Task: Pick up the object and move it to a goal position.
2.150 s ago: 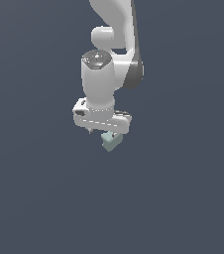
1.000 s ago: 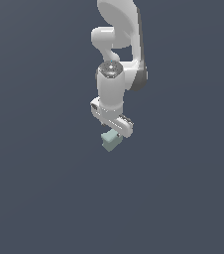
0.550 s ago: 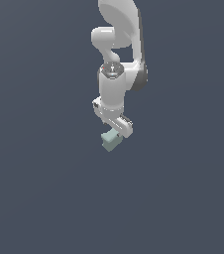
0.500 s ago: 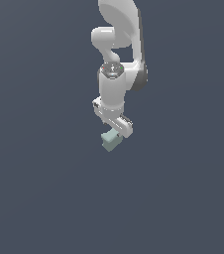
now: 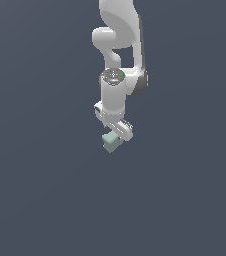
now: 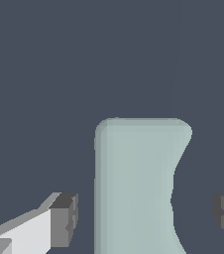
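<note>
Gripper point(image 6: 143, 216) straddles the object point(image 6: 136, 186), long axis crosswise to fingers

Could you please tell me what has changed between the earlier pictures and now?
The white gripper turned about its vertical axis: it showed its broad face about two seconds ago and now appears narrow in the exterior view. Its jaws stand apart on either side of the small pale teal-green block. The block has stayed where it was.

Plain dark slate-grey surface point(image 5: 45, 200), pale teal-green object point(image 5: 110, 142) upon it.
</note>
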Robot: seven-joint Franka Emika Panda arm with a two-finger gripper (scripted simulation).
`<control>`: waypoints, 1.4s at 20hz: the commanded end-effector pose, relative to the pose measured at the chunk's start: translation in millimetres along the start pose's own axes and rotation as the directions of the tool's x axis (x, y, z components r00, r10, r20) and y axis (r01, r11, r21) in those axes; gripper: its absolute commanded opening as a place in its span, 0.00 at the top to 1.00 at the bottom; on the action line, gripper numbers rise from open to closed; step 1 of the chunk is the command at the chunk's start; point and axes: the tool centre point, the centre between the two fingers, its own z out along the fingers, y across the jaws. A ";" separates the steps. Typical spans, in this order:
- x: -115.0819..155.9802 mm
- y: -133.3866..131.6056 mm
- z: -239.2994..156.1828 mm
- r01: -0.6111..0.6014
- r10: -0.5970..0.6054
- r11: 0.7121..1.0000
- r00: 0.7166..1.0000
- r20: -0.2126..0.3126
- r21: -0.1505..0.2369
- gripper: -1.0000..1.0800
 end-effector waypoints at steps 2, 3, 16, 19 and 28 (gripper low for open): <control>-0.7 0.8 17.2 -0.002 0.002 1.000 1.000 0.001 -0.001 0.04; -0.8 0.7 21.1 -0.002 0.002 1.000 1.000 0.001 -0.001 0.04; -0.2 0.2 31.5 -0.003 0.003 1.000 1.000 0.001 -0.001 1.00; -0.2 0.2 31.5 -0.003 0.003 1.000 1.000 0.001 -0.001 1.00; -5.5 -6.4 11.4 -0.002 0.002 1.000 1.000 0.000 0.001 1.00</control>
